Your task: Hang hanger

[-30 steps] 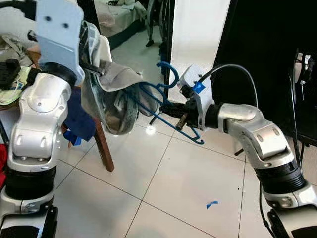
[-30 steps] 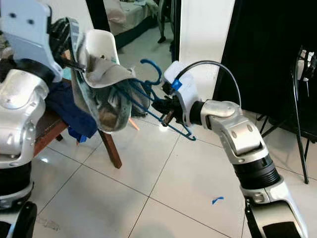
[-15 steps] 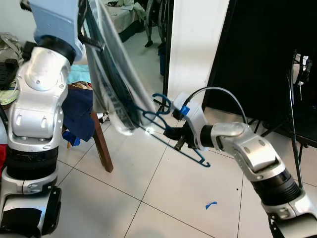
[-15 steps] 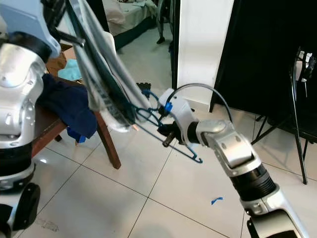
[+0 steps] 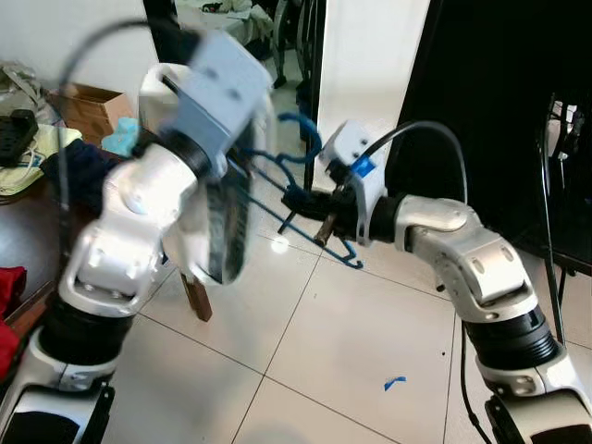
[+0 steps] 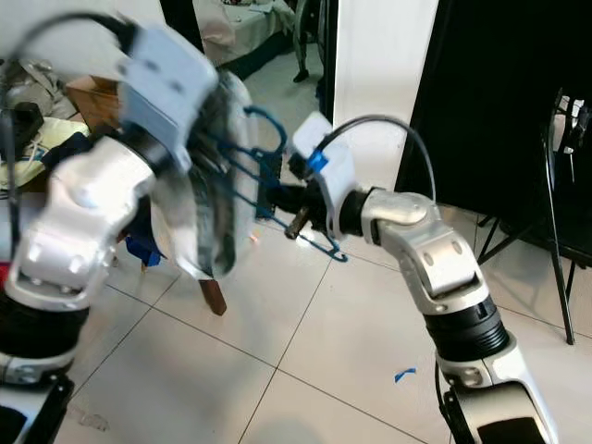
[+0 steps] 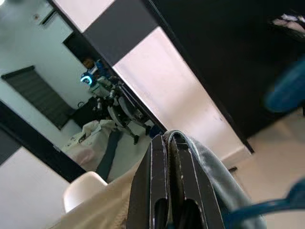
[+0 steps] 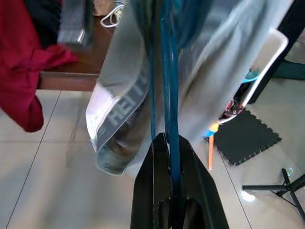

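Note:
A blue wire hanger (image 5: pixel 303 146) hangs in mid-air in front of me, and my right gripper (image 8: pixel 167 139) is shut on its thin bar (image 8: pixel 165 90). A grey garment (image 5: pixel 227 231) with a lettered waistband (image 8: pixel 125 110) drapes against the hanger's left side. My left gripper (image 7: pixel 167 139) is shut on a fold of that garment (image 7: pixel 209 167), just left of the hanger. The left arm (image 5: pixel 139 213) is blurred with motion. In the right eye view, the right gripper (image 6: pixel 287 208) sits below the hanger's hook (image 6: pixel 268 116).
A wooden table (image 8: pixel 66 78) at my left carries a red cloth (image 5: pixel 9 287) and dark blue clothes. A white chair (image 5: pixel 162 83) and a cardboard box (image 5: pixel 88 102) stand behind it. A black stand (image 5: pixel 550 185) is at the right. A blue scrap (image 5: pixel 395 381) lies on the tiles.
My left arm has swung down and rightward with the garment, bringing it against the hanger. My right gripper has raised the hanger slightly and shifted it left.

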Motion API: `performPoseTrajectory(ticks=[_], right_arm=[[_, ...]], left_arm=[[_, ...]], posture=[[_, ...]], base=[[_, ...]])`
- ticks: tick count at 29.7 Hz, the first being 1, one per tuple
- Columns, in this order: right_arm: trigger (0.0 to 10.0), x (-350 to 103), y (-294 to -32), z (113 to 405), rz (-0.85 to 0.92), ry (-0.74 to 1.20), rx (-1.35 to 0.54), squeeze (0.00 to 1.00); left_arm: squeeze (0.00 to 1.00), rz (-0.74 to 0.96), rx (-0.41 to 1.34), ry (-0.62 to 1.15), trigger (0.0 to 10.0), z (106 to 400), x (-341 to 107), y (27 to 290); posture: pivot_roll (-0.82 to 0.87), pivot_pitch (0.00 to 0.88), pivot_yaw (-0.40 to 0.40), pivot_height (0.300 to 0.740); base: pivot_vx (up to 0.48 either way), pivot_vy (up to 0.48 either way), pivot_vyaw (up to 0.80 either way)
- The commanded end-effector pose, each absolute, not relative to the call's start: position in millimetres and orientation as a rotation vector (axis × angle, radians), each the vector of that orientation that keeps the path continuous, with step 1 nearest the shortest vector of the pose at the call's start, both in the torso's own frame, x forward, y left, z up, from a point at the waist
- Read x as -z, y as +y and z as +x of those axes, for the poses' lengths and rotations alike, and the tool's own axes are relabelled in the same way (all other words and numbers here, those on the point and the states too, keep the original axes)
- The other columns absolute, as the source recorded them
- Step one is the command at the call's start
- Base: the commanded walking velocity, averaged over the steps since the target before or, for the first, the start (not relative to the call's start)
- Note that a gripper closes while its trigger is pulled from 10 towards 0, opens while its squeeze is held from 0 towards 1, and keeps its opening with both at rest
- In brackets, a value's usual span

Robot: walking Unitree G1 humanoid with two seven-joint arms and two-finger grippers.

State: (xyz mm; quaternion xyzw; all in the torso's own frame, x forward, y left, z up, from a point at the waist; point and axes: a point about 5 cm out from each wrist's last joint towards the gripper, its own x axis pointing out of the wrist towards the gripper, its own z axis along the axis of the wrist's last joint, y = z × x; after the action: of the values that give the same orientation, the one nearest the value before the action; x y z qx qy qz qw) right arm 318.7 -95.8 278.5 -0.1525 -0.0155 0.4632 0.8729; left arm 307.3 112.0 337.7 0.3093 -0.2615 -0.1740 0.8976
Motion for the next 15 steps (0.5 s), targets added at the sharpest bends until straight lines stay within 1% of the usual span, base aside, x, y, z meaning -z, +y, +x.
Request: performPoseTrajectory(ticks=[1, 5, 7, 8, 9, 10, 14, 15], right_arm=[[10.0, -283.0, -94.7, 315.8, -0.300, -0.060, -0.977, 0.00], [10.0, -281.8, -96.3, 316.5, -0.304, -0.065, -0.970, 0.00], [10.0, -281.8, -96.3, 316.5, -0.304, -0.065, -0.970, 0.00], [10.0, -281.5, -96.6, 316.7, -0.305, -0.067, -0.969, 0.00], [10.0, -281.5, -96.6, 316.7, -0.305, -0.067, -0.969, 0.00], [10.0, -281.3, -96.5, 316.7, -0.307, -0.068, -0.972, 0.00], [10.0, -281.4, -96.4, 316.9, -0.307, -0.071, -0.973, 0.00], [10.0, -281.5, -96.3, 317.2, -0.307, -0.073, -0.974, 0.00]], left_arm=[[0.00, 0.680, 0.402, -0.535, 10.0, 305.1, -334.0, 110.1], [0.00, 0.692, 0.473, -0.509, 10.0, 302.6, -328.9, 105.4], [0.00, 0.692, 0.473, -0.509, 10.0, 302.6, -328.9, 105.4], [0.29, 0.693, 0.499, -0.498, 10.0, 301.5, -327.3, 104.7], [0.29, 0.693, 0.499, -0.498, 10.0, 301.5, -327.3, 104.7], [1.00, 0.697, 0.528, -0.490, 10.0, 299.6, -326.3, 104.3], [1.00, 0.701, 0.562, -0.484, 10.0, 296.6, -325.9, 103.9], [1.00, 0.692, 0.598, -0.485, 10.0, 293.2, -327.5, 103.7]], posture=[[0.00, 0.091, 0.033, 0.740], [0.00, 0.090, 0.033, 0.740], [0.00, 0.090, 0.033, 0.740], [0.00, 0.089, 0.032, 0.740], [0.00, 0.089, 0.032, 0.740], [0.00, 0.088, 0.031, 0.740], [0.00, 0.087, 0.029, 0.740], [0.00, 0.086, 0.027, 0.740]], base=[[0.000, 0.000, 0.00], [0.000, 0.000, 0.00], [0.000, 0.000, 0.00], [0.000, 0.000, 0.00], [0.000, 0.000, 0.00], [0.000, 0.000, 0.00], [0.000, 0.000, 0.00], [0.000, 0.000, 0.00]])
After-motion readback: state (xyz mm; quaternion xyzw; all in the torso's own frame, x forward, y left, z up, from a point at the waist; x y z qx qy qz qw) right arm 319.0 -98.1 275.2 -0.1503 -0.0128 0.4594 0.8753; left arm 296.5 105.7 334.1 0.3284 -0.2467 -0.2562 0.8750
